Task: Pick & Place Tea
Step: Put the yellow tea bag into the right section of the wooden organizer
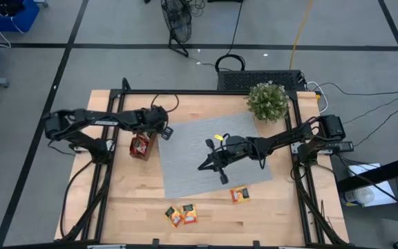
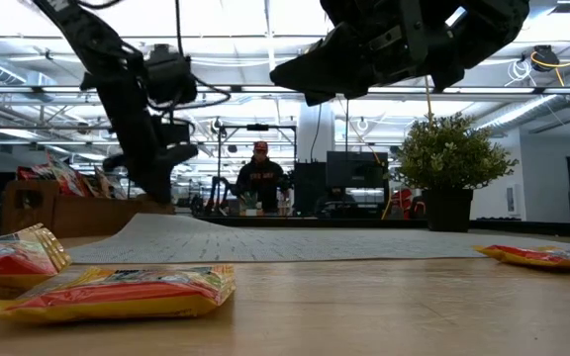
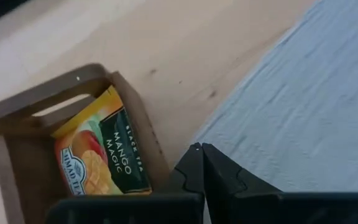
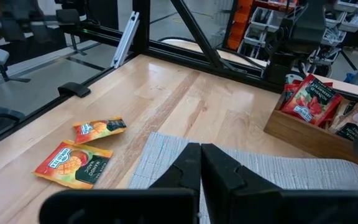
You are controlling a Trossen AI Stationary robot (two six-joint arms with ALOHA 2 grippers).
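Note:
The brown wooden tray (image 1: 141, 146) stands left of the grey mat (image 1: 213, 173) and holds tea sachets, one of them an orange and green mango sachet (image 3: 98, 158). Three more tea sachets lie loose on the table: two together near the front edge (image 1: 182, 214) and one off the mat's front right corner (image 1: 239, 195). My left gripper (image 1: 165, 132) is shut and empty, just above the mat's left edge beside the tray (image 3: 17, 118). My right gripper (image 1: 204, 166) is shut and empty, held above the middle of the mat.
A potted plant (image 1: 267, 101) stands at the mat's far right corner. A black frame (image 1: 206, 92) runs around the table. Bare wood lies between the mat and the front edge. A person (image 2: 262, 178) sits in the room beyond the table.

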